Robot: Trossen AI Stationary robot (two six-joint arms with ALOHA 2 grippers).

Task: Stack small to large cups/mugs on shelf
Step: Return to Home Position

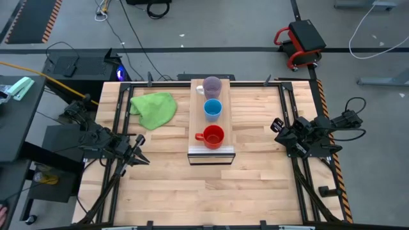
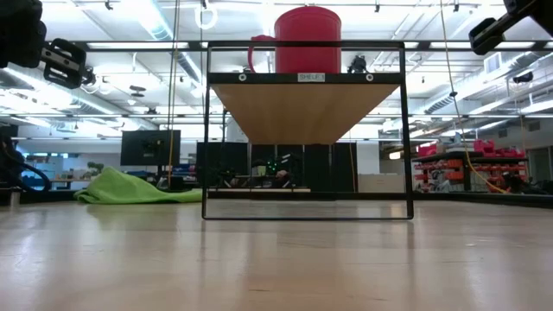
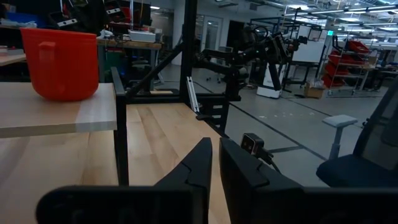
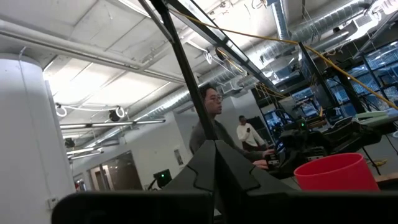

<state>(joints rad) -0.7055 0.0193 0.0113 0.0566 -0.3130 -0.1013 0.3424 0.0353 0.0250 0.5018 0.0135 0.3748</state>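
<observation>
Cups are counted at three, all set upright on the one shelf (image 1: 225,152). The shelf is placed mid-table, with its long axis running from the table's far edge toward the near edge. A single file is formed along that axis: the purple mug (image 1: 212,86) at the far end, the blue cup (image 1: 213,110) in the middle, the red mug (image 1: 213,137) at the near end. The three are set close but apart. The red mug's handle is pointed toward the left arm's side, across the shelf's long axis; the purple mug's handle is seen on the same side.

One green cloth (image 1: 154,108) is laid on the table (image 1: 255,191), just beside the shelf's far part, on the left arm's side.

Two arms are seen, each placed at its own side of the table, well apart from the shelf. The left gripper (image 1: 139,155) is held near the left edge, its fingers (image 3: 198,171) closed to a thin slit with nothing between them. The right gripper (image 1: 278,125) is held near the right edge, its fingers pressed together and empty.

Two people (image 4: 211,124) are seen in the room beyond, in the right wrist view.
</observation>
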